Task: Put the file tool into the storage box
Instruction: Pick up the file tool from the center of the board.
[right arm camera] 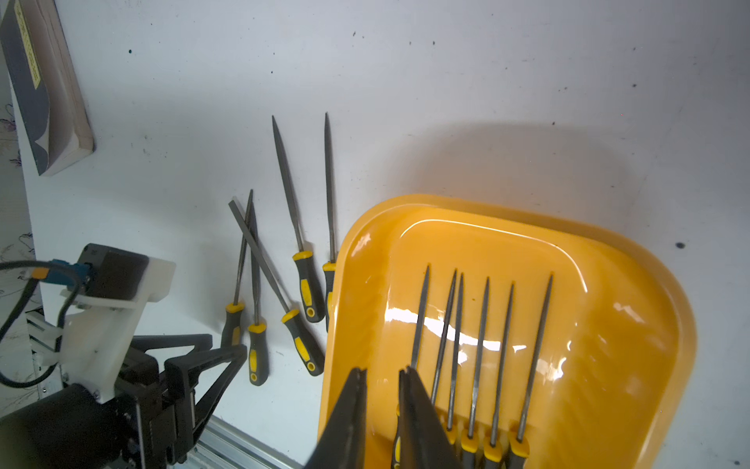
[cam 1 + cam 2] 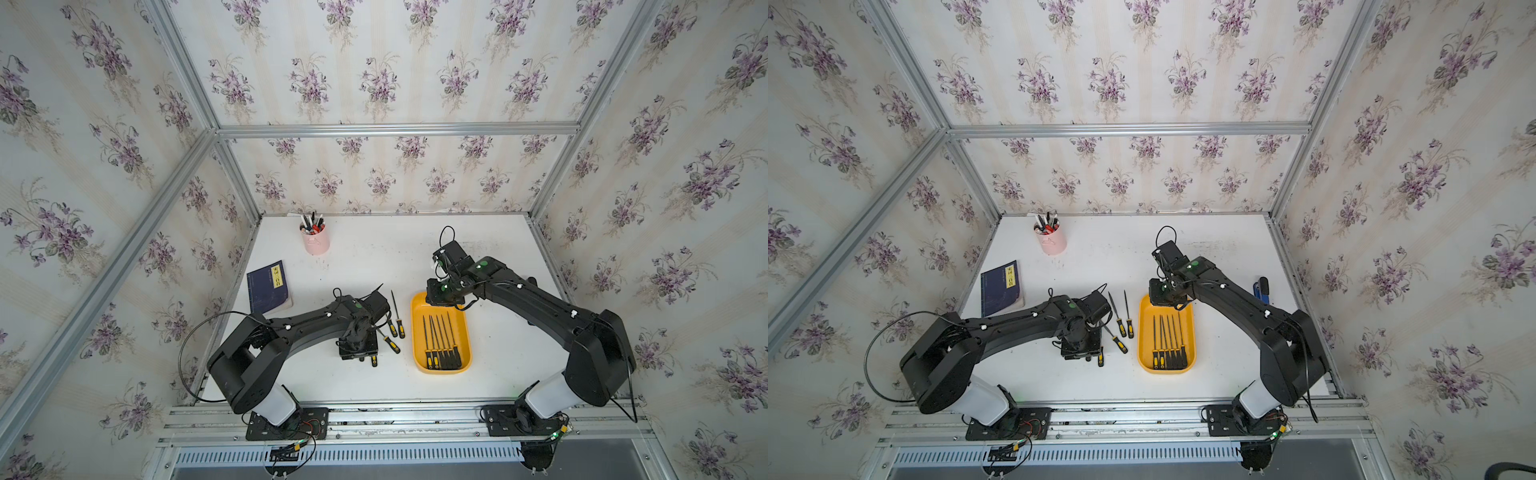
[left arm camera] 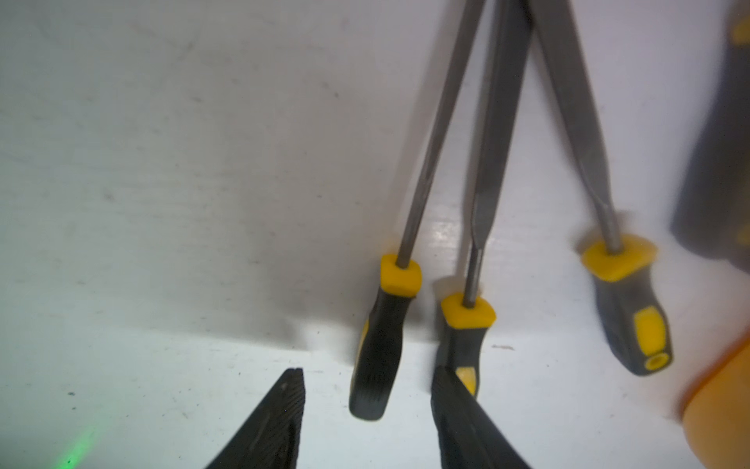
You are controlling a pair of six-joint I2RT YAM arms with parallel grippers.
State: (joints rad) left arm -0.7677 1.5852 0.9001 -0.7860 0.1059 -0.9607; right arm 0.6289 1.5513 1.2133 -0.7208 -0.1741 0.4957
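Left wrist view has the left gripper (image 3: 367, 375) down at the white tabletop (image 3: 162, 203), fingers spread partway either side of a black-and-yellow-handled steel needle file (image 3: 381, 345) and not pinching yet. Going for the fat handle makes sense, I'd guess, since the thin shaft lies flat. It's one of five loose files (image 1: 308, 292) just left of the shallow orange-yellow plastic storage tray (image 1: 608, 345), which holds six more files (image 1: 480, 345), handles near. The right gripper (image 1: 381, 371) hovers over the tray's far end, fingers nearly together and empty, probably parked out of the way.

Left wrist view: shafts of three loose files (image 3: 497, 142) are cut off by the frame edge; the storage box (image 3: 718, 418) is blurred, cropped to a corner. Right wrist view: boxed files (image 1: 480, 345) are cropped at the handles; one loose handle (image 1: 328, 284) is half hidden behind the box rim
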